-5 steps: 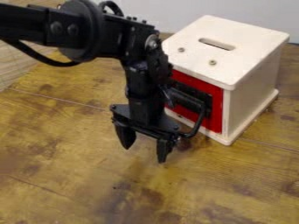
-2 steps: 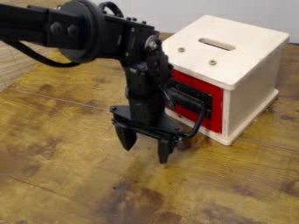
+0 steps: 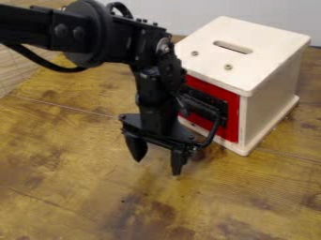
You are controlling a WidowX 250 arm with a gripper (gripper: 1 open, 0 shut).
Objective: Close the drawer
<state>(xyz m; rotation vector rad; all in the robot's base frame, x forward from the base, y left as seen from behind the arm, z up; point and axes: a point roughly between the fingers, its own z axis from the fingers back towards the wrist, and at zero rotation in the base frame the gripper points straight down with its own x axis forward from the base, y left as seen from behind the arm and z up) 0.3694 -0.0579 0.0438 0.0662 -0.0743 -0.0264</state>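
Observation:
The red drawer [image 3: 207, 100] sits in the cream-white cabinet [image 3: 249, 75] at the right, its front nearly level with the cabinet face, so I cannot tell how far it sticks out. A black wire loop handle [image 3: 216, 127] hangs off its red front. My black gripper [image 3: 157, 159] points down just left of and in front of the drawer, fingertips above the wooden table. Its fingers are spread apart with nothing between them. The arm hides the drawer's left edge.
The cabinet has a slot [image 3: 232, 45] in its top. The wooden table [image 3: 75, 187] stretches out to the left and front. A pale strip of floor or wall [image 3: 25, 70] shows past the table's left edge.

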